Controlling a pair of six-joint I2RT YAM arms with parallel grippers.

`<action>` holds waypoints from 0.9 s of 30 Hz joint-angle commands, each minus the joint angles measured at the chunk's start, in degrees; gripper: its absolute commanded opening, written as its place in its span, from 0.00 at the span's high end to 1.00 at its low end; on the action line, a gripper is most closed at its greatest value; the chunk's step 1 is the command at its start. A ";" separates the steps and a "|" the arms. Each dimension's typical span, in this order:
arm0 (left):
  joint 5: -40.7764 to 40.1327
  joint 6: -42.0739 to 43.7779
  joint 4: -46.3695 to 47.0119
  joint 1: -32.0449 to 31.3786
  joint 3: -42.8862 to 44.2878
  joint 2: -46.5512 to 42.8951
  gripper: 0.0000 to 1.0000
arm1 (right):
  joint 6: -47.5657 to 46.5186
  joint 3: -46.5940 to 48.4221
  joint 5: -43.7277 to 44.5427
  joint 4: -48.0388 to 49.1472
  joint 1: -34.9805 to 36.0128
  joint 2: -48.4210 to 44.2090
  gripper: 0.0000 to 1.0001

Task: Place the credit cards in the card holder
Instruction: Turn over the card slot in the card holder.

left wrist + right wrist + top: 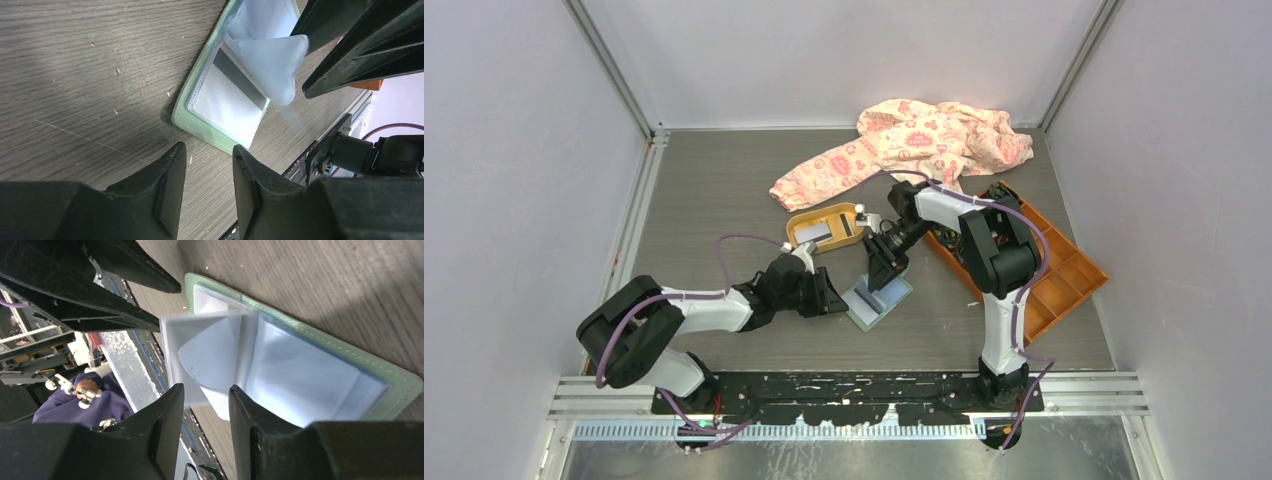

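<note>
The pale green card holder [882,298] lies open on the table between both grippers. In the left wrist view its rim [182,112] frames a clear sleeve holding a white credit card [227,97] with a dark stripe. A loose clear sleeve flap [274,65] stands up above it. My left gripper [209,155] is open and empty, just short of the holder's near edge. My right gripper [206,392] is open over the holder [400,377], its tips at the raised flap [215,352]. More credit cards [816,232] lie in the orange oval tray [852,240].
A floral cloth [924,140] lies at the back of the table. An orange compartmented box [1064,270] sits at the right, behind the right arm. The left gripper's fingers [125,275] show close to the holder in the right wrist view.
</note>
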 commanded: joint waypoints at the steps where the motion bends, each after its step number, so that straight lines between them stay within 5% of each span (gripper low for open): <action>1: 0.30 0.15 2.47 -0.16 1.29 -0.91 0.60 | 1.13 1.10 2.09 2.18 0.27 -1.53 0.58; 10: -0.72 0.68 0.11 -0.21 0.63 -4.12 0.61 | 1.77 -0.28 9.24 5.48 1.77 -3.91 0.60; 17: -2.35 2.15 -1.56 -0.17 -1.17 -9.90 0.61 | 0.63 -3.16 30.06 12.81 2.69 -14.03 0.60; 27: -8.44 9.90 -5.50 1.15 -5.66 -26.29 0.52 | -5.49 -13.31 31.77 26.10 2.00 -29.52 0.48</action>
